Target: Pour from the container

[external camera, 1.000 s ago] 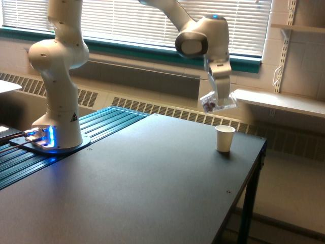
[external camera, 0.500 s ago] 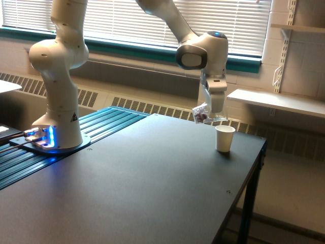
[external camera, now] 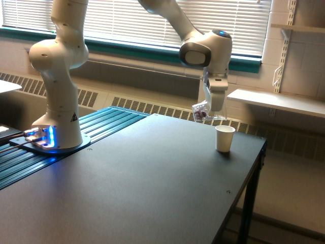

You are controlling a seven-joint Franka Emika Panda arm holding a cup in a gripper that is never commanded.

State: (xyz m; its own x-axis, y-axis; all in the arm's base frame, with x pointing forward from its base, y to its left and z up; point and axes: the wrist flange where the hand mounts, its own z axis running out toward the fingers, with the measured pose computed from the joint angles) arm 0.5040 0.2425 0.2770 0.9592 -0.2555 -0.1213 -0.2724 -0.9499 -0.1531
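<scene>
In the exterior view, the clear plastic container [external camera: 201, 112] with reddish-purple bits inside hangs tilted in the air, its mouth toward the exterior view's right. My gripper [external camera: 210, 113] is shut on it, the white fingers coming down from the wrist above. Just below and to the right stands an opaque white paper cup [external camera: 224, 138], upright on the dark table [external camera: 142, 183] near its far right corner. The container's mouth sits slightly left of and above the white cup's rim, not touching it.
The arm's white base [external camera: 57, 101] stands at the left on a ribbed teal strip [external camera: 91, 132]. Behind the table run a radiator grille and blinds. A white wall shelf [external camera: 277, 100] sticks out at the right. The table's right edge drops off beside the white cup.
A second ago the container hung higher, on both sides of the fingers. It has swung down to their left side above the white cup. In the last half second the wrist shifted slightly right.
</scene>
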